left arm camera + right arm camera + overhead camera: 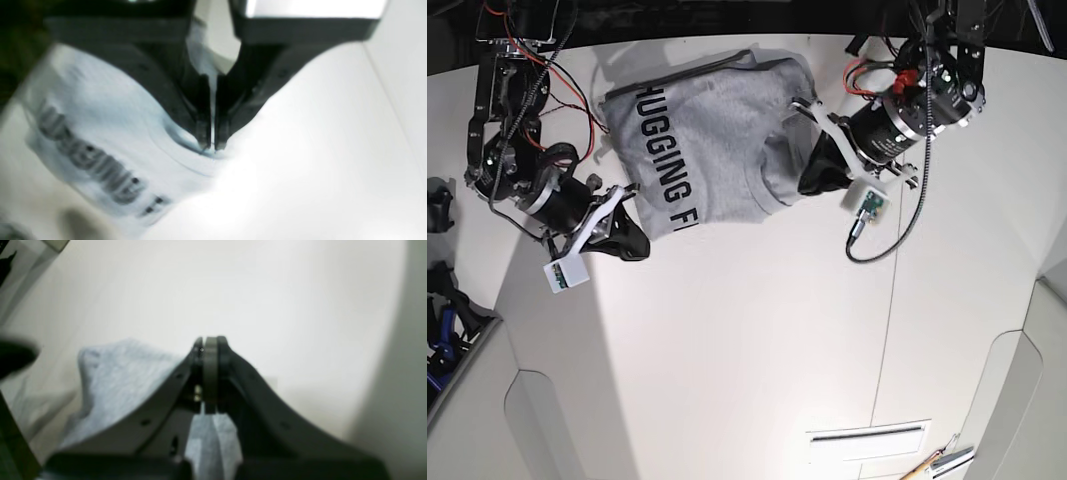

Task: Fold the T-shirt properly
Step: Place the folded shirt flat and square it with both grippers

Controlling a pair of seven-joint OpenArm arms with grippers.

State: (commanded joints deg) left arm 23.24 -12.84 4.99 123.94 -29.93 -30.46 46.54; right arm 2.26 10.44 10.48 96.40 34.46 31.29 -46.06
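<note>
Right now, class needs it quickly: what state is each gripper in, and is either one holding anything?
Left gripper: closed, pinching the T-shirt fabric.
Right gripper: closed, with nothing between its jaws.

The T-shirt (712,140) lettering (90,160) is smeared by blur in the left wrist view — but still readable there. In the base view the print's last word is lost in a fold.

T-shirt (717,130) with black block capitals "HUGGING F", rest hidden
</note>
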